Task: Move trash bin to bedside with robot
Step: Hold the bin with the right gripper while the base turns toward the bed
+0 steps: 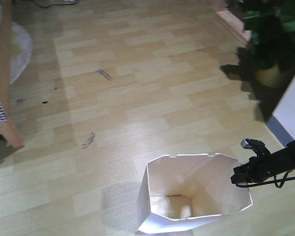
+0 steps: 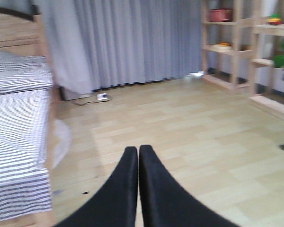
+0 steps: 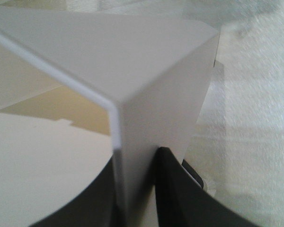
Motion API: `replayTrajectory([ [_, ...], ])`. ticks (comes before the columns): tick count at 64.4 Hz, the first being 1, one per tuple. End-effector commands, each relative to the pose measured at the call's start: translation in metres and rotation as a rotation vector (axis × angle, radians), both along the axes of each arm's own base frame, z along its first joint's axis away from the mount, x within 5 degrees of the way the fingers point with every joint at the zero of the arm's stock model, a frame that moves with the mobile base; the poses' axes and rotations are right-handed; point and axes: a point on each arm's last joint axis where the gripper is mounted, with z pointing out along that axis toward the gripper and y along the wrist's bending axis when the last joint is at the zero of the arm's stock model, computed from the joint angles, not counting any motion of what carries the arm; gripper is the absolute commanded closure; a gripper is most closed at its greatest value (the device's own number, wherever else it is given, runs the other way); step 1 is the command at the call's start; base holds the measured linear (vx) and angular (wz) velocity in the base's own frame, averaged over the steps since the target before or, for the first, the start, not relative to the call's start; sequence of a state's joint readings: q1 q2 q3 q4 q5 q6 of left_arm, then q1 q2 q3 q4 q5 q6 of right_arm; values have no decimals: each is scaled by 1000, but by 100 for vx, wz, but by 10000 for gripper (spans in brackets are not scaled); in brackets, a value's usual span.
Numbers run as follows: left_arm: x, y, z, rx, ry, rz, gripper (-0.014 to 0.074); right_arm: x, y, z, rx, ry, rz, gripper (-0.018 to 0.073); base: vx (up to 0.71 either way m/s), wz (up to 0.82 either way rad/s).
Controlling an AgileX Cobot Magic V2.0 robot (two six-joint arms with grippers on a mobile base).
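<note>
The white trash bin (image 1: 196,196) stands on the wooden floor at the bottom centre of the front view, its angular rim open upward. My right gripper (image 1: 238,176), on a thin black arm, is shut on the bin's right rim wall. In the right wrist view one finger (image 3: 180,194) lies outside the white wall (image 3: 146,94) and the other inside. The bed (image 1: 1,73) with its wooden frame and checked bedding is at the far left edge, well apart from the bin. My left gripper (image 2: 138,150) is shut on nothing and faces the bed (image 2: 19,137) and the floor.
A potted plant (image 1: 273,39) stands at the top right beside a white panel (image 1: 292,105). A pale round rug (image 1: 19,49) lies next to the bed. Grey curtains (image 2: 132,42) and wooden shelves (image 2: 236,42) line the far wall. Dark scuffs (image 1: 88,140) mark the floor.
</note>
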State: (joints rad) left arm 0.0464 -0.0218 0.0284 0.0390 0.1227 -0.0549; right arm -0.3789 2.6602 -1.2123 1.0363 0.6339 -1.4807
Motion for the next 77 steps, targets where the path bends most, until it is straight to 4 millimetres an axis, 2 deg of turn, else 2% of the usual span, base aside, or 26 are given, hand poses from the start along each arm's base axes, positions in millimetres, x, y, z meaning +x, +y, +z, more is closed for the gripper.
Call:
replayTrajectory([
  [1, -1, 0, 14, -4, -98, -3, 603, 14, 11, 38, 198, -46, 7, 564, 17, 60],
  [27, -1, 0, 14, -4, -98, -3, 603, 14, 11, 38, 198, -46, 7, 564, 20, 38],
  [77, -1, 0, 14, -4, -98, -3, 603, 14, 11, 38, 198, -46, 7, 564, 32, 8],
])
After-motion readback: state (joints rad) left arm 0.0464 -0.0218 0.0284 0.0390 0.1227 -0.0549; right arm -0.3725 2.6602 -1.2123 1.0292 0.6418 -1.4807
